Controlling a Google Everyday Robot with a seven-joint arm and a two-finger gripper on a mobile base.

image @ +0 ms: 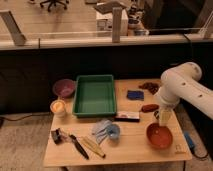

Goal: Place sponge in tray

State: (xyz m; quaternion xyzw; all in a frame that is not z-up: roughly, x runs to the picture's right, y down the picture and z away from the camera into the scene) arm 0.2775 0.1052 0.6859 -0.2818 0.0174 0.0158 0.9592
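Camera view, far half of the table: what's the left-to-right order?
purple bowl → green tray → blue sponge → dark reddish object. The gripper is further right and nearer the camera, hanging just above the red bowl.

White, smooth-shelled robot arm [184,84]: fat rounded tubular links with bulbous joint housings and a glossy finish that catches the light along the top. The shell darkens to grey in shadow on the underside and narrows toward the wrist. Pale cream-grey gripper [164,117] at the end, slimmer than the links, sits over the right side of the light wooden tabletop [132,145], just above the round red bowl [159,136].
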